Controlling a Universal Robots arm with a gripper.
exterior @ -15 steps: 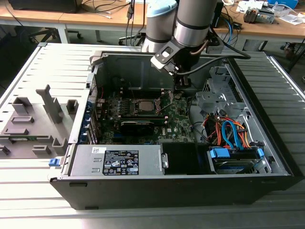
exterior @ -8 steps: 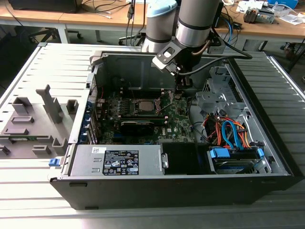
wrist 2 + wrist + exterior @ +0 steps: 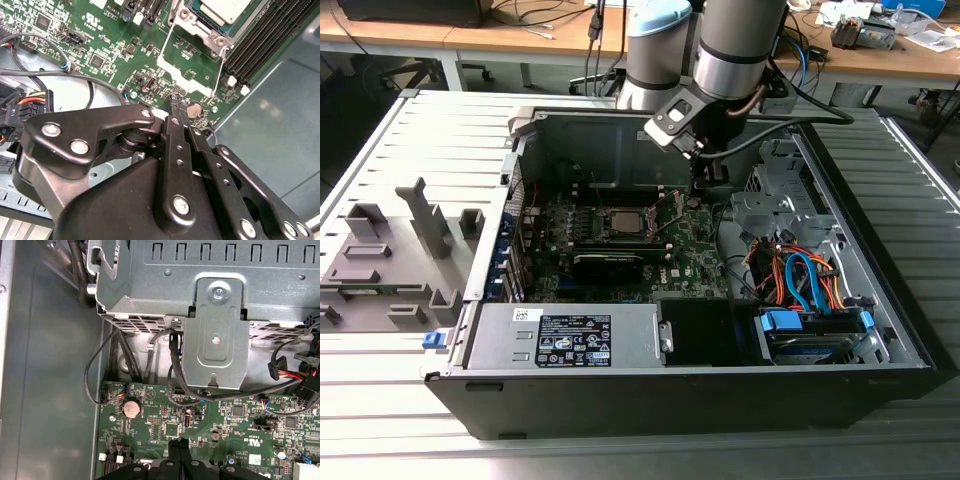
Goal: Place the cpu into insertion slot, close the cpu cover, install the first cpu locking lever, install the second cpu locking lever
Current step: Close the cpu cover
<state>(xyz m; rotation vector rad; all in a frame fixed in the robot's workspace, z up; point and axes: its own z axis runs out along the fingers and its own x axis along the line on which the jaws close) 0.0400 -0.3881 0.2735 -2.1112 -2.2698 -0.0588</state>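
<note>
Closed fingers beside the cpu, cover still open

In the exterior view the gripper, fingers pressed together on nothing, hangs at 3 o'clock of the cpu lying in its socket. The cpu cover is swung open between them, its free edge nearest the fingertips.

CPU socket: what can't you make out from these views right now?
- cpu: second wrist view, cut off by the top edge; seating unclear.
- cover: same view, its upper part runs past that edge; in the exterior view too small to judge.
- gripper: first wrist view, bottom edge cuts it off; second wrist view, its body hides the board beneath.
</note>
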